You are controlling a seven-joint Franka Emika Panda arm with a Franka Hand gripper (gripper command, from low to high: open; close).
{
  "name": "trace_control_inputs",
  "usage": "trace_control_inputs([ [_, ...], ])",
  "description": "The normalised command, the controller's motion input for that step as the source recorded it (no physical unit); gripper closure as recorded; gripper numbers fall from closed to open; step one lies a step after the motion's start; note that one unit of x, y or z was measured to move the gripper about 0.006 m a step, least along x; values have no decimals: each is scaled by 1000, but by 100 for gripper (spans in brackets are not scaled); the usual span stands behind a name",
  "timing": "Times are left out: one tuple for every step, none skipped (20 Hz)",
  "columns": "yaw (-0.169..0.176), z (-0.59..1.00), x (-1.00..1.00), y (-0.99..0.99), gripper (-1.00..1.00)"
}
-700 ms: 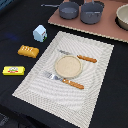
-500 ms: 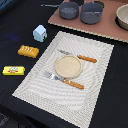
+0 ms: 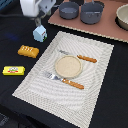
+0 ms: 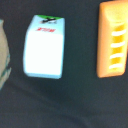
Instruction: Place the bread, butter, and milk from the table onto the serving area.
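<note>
The milk [image 3: 40, 33] stands on the black table [image 3: 15, 40], just off the far left corner of the serving area [image 3: 95, 95]. My gripper [image 3: 39, 21] hangs right above the milk, apart from it; its fingers are blurred and I cannot tell their state. The bread [image 3: 28, 51] lies on the table to the exterior view's left of the mat, and the butter [image 3: 13, 71] lies nearer the front left. The wrist view looks down on the milk [image 4: 45, 47] with the bread [image 4: 115, 40] beside it; one finger shows at the left edge.
On the mat are a round tan plate [image 3: 68, 66], a fork [image 3: 62, 80] and a knife [image 3: 80, 56] with orange handles. A pinkish-brown board [image 3: 107, 27] at the back carries grey pots [image 3: 69, 10] [image 3: 92, 12] and a bowl [image 3: 122, 17].
The arm has come into the exterior view from the top left and now hangs over the milk. The milk, bread and butter have not moved.
</note>
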Motion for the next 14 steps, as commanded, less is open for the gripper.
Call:
trace_control_inputs([
  [26,-483,-249,-691,-100],
  [20,-386,-249,-591,-100],
  [9,-357,-277,-546,-100],
  [2,-380,-297,-497,-100],
  [2,-389,-300,-477,-100],
  [5,-411,-300,-437,-100],
  [6,-446,-349,-429,-100],
  [6,-477,-371,-357,-100],
  [11,-489,-389,-300,-100],
  [13,-491,-374,-263,-100],
  [15,-497,-371,-274,-100],
  [19,-514,-371,-249,-100],
  [26,-523,-414,-249,-100],
  [32,-491,-397,-211,-100],
])
